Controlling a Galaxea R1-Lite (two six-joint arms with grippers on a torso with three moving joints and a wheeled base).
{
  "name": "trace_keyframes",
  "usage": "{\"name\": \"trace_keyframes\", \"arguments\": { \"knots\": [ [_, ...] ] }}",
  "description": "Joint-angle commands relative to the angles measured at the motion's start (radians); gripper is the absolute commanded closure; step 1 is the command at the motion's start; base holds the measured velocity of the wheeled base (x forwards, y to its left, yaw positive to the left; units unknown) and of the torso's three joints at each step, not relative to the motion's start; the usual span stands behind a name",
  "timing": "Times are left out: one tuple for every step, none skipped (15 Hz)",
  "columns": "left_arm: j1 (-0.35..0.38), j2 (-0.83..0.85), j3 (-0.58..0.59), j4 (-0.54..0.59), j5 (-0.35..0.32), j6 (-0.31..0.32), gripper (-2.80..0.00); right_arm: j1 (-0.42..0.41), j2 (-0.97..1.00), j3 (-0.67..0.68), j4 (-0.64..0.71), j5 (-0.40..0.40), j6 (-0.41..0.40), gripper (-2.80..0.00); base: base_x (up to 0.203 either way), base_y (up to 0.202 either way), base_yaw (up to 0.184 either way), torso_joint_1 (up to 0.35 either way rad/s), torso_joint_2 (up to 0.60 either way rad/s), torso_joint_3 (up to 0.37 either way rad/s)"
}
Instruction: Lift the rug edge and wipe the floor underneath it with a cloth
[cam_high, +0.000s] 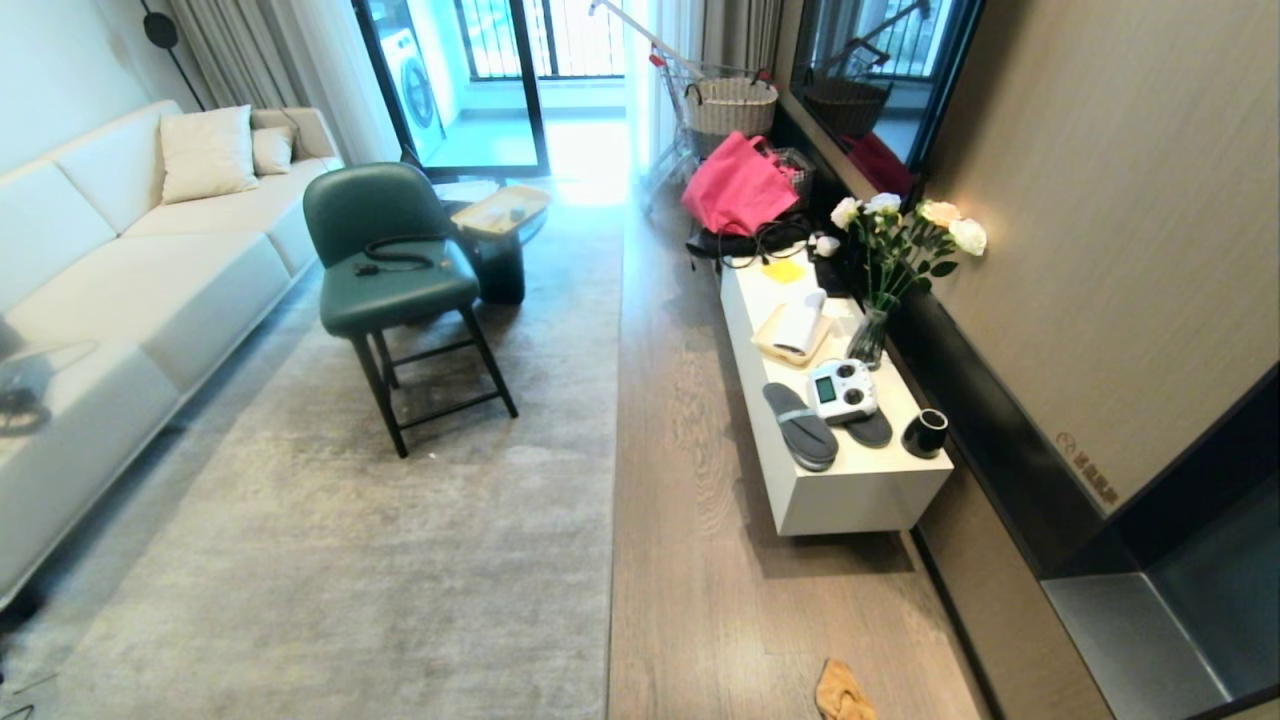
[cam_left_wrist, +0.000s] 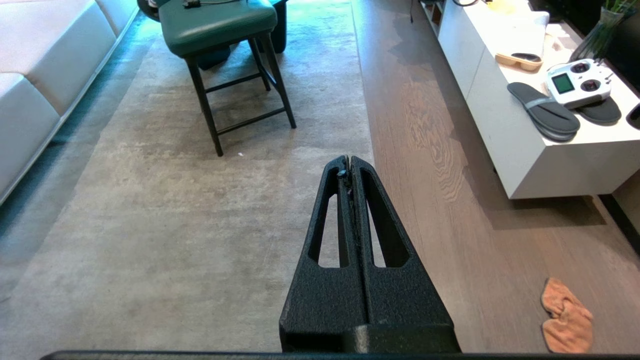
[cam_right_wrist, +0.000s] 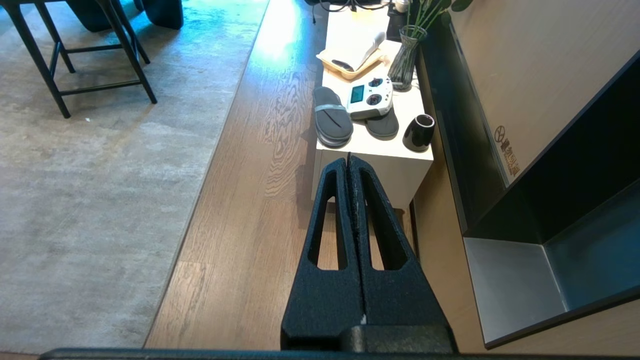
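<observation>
Rug edge (cam_high: 615, 420) lies flat along the floor (cam_high: 690, 560). Cloth (cam_high: 843, 692) sits crumpled on the bare planks, well apart from the rug, near the white bench (cam_high: 850, 495). Left end effector (cam_left_wrist: 349, 161) and right end effector (cam_right_wrist: 348, 160) both fully closed, empty, held above the floor.

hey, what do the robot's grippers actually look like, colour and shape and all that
Both look alike. The left gripper and the right gripper each have two matte black, rough-textured fingers that taper to a narrow tip, each finger with a long triangular cut-out. They rise from a wide black base. No cables or markings show, and the arms themselves are out of view.
</observation>
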Motion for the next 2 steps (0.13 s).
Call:
{"name": "trace_keyframes", "arguments": {
  "knots": [
    [0.0,0.0,0.0,0.0,0.0,0.001,0.0,0.0,0.001,0.0,0.0,0.002,-0.002,0.0,0.0,0.0,0.0,0.0,0.0,0.0],
    [0.0,0.0,0.0,0.0,0.0,0.001,0.0,0.0,0.001,0.0,0.0,0.002,-0.002,0.0,0.0,0.0,0.0,0.0,0.0,0.0]
  ]
}}
